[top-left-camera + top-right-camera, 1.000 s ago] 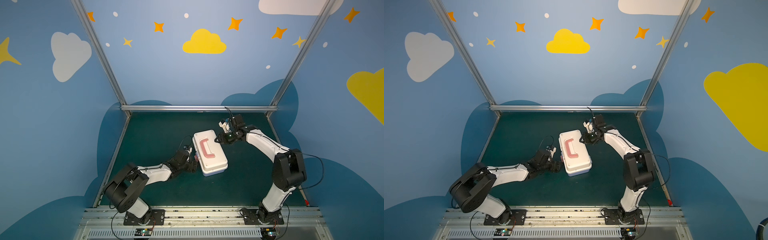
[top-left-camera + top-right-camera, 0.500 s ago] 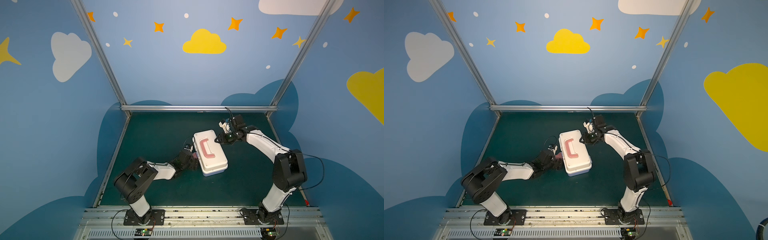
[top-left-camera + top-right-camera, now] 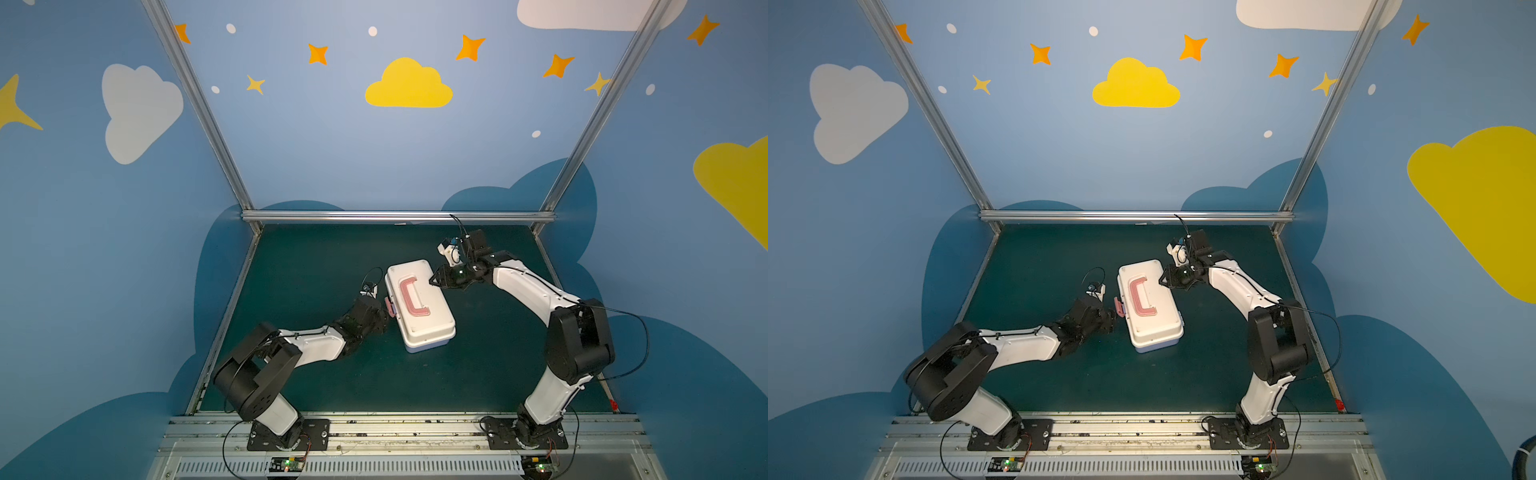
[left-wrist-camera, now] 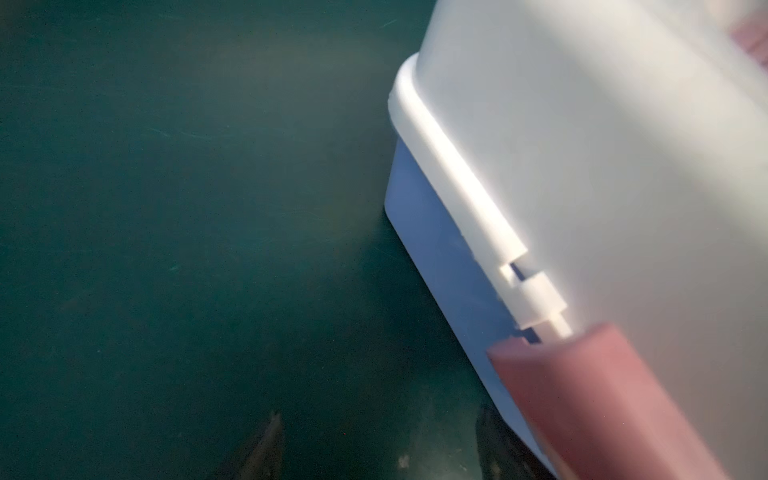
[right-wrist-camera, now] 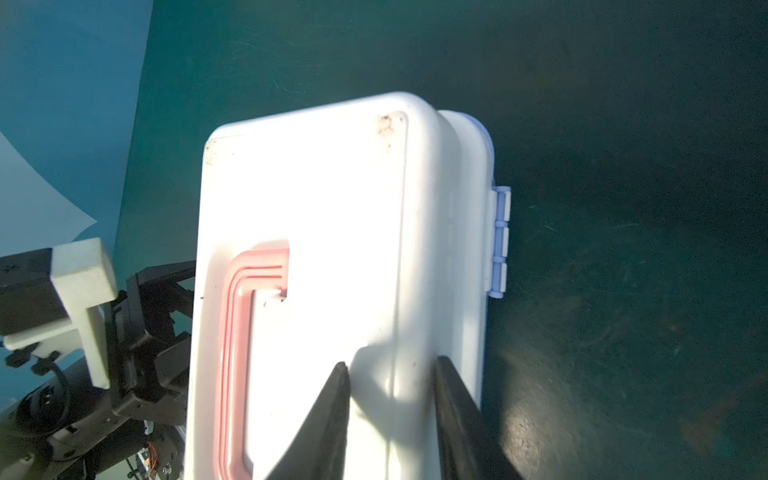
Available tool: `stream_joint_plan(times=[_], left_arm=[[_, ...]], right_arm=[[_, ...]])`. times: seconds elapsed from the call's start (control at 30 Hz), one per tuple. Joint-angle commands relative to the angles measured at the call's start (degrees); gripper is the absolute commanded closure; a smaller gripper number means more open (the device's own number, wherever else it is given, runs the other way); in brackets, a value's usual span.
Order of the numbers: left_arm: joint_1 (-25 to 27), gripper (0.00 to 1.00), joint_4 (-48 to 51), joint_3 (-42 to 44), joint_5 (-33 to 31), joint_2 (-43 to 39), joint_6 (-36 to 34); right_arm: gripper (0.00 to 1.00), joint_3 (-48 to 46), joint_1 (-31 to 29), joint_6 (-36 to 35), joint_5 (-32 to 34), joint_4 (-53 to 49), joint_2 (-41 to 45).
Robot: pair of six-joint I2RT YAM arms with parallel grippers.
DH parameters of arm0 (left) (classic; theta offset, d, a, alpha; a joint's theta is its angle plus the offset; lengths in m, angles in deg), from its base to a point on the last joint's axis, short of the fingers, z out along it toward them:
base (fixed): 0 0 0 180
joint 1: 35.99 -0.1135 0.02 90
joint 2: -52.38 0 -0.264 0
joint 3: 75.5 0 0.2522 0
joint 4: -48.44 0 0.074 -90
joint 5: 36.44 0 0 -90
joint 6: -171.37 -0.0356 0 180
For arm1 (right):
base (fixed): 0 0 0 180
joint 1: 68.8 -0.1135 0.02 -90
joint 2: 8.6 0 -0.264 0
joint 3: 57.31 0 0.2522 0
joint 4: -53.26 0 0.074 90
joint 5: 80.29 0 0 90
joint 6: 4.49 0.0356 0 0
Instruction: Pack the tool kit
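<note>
White plastic tool kit (image 3: 419, 305), lid down, lies mid-worktop (image 3: 316, 257), its long axis running 11 to 5 o'clock. Left hand (image 4: 380, 446), jaws apart and empty, sits at the kit's 9 o'clock beside the pink latch (image 4: 602, 407). Right hand (image 5: 390, 363), part open, straddles the 2 o'clock lid edge; whether it grips cannot be told. The shell is probably stiff, light and slick: take it by the pink handle (image 3: 411, 297) or the latch.
</note>
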Motion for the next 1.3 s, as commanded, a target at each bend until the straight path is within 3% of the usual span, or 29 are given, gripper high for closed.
stream_joint_plan(times=[0.0, 0.17, 0.3, 0.63, 0.97, 1.27], left_arm=[[-0.27, 0.29, -1.04, -1.04, 1.99, -0.41, 1.48], [-1.06, 0.31, -4.88, -1.43, 11.60, -0.54, 7.17], [-2.72, 0.43, -12.02, 0.73, 19.25, -0.99, 15.55], [-5.49, 0.55, -25.55, 4.99, 27.86, -0.46, 24.84], [-5.74, 0.58, -27.91, 6.37, 29.65, -2.65, 26.73], [-5.74, 0.67, -28.96, 6.06, 30.90, -2.39, 27.49]], right_arm=[[0.67, -2.85, -3.02, -0.52, -6.16, -6.47, -0.87], [0.67, -3.11, -3.04, -0.29, -6.50, -5.88, -1.35], [0.67, -3.49, -3.21, 0.09, -6.90, -5.12, -1.71], [0.67, -3.44, -3.40, 0.23, -7.17, -4.54, -2.28], [0.67, -3.54, -3.43, 0.27, -7.15, -4.57, -2.45], [0.67, -3.27, -3.66, 0.15, -7.10, -4.82, -2.63]])
